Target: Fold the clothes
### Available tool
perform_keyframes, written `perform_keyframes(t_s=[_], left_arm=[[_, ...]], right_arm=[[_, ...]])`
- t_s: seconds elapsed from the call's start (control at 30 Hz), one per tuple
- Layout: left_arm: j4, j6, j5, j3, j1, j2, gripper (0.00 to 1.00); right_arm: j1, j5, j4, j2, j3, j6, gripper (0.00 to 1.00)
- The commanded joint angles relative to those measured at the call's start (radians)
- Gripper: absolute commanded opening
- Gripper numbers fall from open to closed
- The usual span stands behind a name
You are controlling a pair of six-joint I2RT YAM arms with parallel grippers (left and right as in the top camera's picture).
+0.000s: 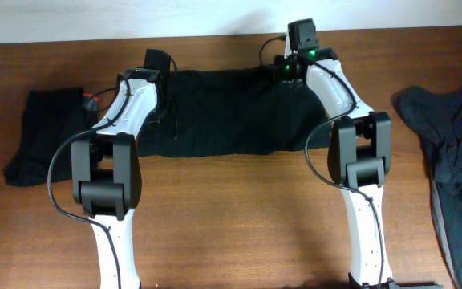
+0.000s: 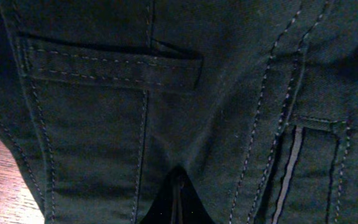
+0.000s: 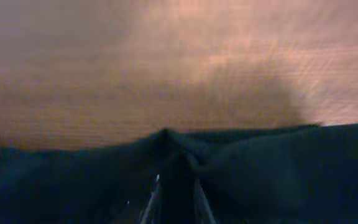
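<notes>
Wide black shorts (image 1: 231, 112) lie spread across the middle of the table. My left gripper (image 1: 164, 83) is at their far left part. In the left wrist view it (image 2: 178, 200) is shut, with stitched fabric (image 2: 104, 124) pinched to a peak at its tip. A belt loop (image 2: 110, 65) and a pocket edge (image 2: 291, 168) show close by. My right gripper (image 1: 285, 74) is at the shorts' far right edge. In the right wrist view its fingers (image 3: 151, 202) are part open around a raised fold of the dark cloth (image 3: 278, 168), with bare wood beyond.
A folded black garment (image 1: 42, 132) with a small red tag (image 1: 91, 101) lies at the left. A crumpled dark grey garment (image 1: 455, 160) lies at the right edge. The wooden table (image 1: 231, 209) runs in front of the shorts, between the two arm bases.
</notes>
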Motion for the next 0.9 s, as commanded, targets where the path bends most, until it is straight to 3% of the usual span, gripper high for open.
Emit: perform_keyframes(t_s=[0.0, 0.13, 0.33, 0.53, 0.67, 0.87], left_arm=[[-0.005, 0.012, -0.015, -0.004, 0.003, 0.025, 0.0], [-0.002, 0.012, -0.015, -0.003, 0.003, 0.025, 0.0], [-0.002, 0.013, -0.015, 0.034, 0.003, -0.008, 0.0], [-0.013, 0.012, -0.01, 0.079, 0.002, -0.134, 0.0], [-0.047, 0.012, 0.102, 0.079, 0.002, -0.235, 0.0], [-0.108, 0.012, 0.439, 0.078, -0.013, -0.285, 0.0]], right_arm=[[-0.001, 0.015, -0.002, 0.019, 0.013, -0.003, 0.24], [-0.005, 0.015, -0.045, -0.015, 0.052, -0.004, 0.25], [-0.007, 0.015, -0.193, -0.118, 0.164, -0.015, 0.45], [-0.007, 0.014, -0.486, -0.244, 0.312, -0.013, 0.53], [-0.006, -0.019, -0.719, -0.313, 0.346, -0.002, 0.52], [-0.006, -0.065, -1.022, -0.333, 0.34, -0.003, 0.05]])
